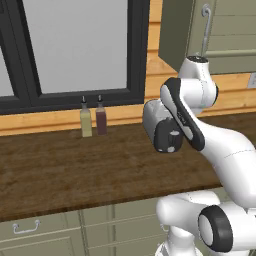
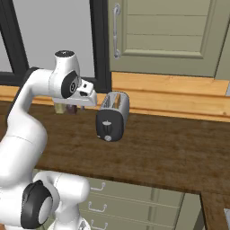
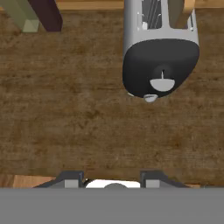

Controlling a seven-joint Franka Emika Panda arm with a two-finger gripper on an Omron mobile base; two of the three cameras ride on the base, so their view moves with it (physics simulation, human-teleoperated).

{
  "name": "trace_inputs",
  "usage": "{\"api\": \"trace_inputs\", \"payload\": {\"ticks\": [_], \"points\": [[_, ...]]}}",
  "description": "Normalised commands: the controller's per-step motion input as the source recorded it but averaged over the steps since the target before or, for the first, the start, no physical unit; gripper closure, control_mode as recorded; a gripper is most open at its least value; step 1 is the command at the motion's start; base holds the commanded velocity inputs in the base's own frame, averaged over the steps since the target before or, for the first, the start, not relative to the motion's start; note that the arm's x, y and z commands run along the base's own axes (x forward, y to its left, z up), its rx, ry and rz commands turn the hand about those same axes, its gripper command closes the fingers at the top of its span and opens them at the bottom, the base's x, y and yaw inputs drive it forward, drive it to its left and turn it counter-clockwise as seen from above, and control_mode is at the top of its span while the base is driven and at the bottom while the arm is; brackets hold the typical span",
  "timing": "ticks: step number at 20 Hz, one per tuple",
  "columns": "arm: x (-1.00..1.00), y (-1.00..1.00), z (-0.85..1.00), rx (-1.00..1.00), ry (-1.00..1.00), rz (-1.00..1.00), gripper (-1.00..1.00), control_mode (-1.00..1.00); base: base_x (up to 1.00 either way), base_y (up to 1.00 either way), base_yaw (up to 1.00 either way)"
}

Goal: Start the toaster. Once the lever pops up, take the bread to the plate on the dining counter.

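Standing on the dark wooden desk near the back wall, the toaster is turning its dark end panel, with a pale knob on it, toward the robot. In the hand view a light-brown slice of bread is sitting in one of its two slots, with just its edge showing at the top of the picture. The tool is hovering above the bare wood in front of the toaster, touching nothing; its two dark fingertips are standing somewhat apart with nothing between them. Further along the desk, to the toaster's left, two slim bottles are standing side by side below the window: a pale yellow-green bottle and a dark red bottle. Pale green drawers are lining the front under the desk.
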Motion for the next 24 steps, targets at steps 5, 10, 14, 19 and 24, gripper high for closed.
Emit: {"api": "trace_inputs", "payload": {"ticks": [5, 10, 14, 19, 24], "points": [[-0.14, 0.0, -0.28, -0.07, -0.22, 0.0, -1.0, -1.0, 0.0, 0.0, 0.0], [-0.17, -0.15, -0.54, -0.14, -0.39, 0.0, -1.0, -1.0, 0.0, 0.0, 0.0], [-0.02, -0.3, -0.29, -0.03, -0.2, 0.0, -1.0, -1.0, 0.0, 0.0, 0.0], [0.19, -0.3, -0.09, 0.05, 0.02, 0.0, -1.0, -1.0, 0.0, 0.0, 0.0], [0.34, -0.19, 0.0, 0.11, 0.07, 0.0, -1.0, -1.0, 0.0, 0.0, 0.0]]}}
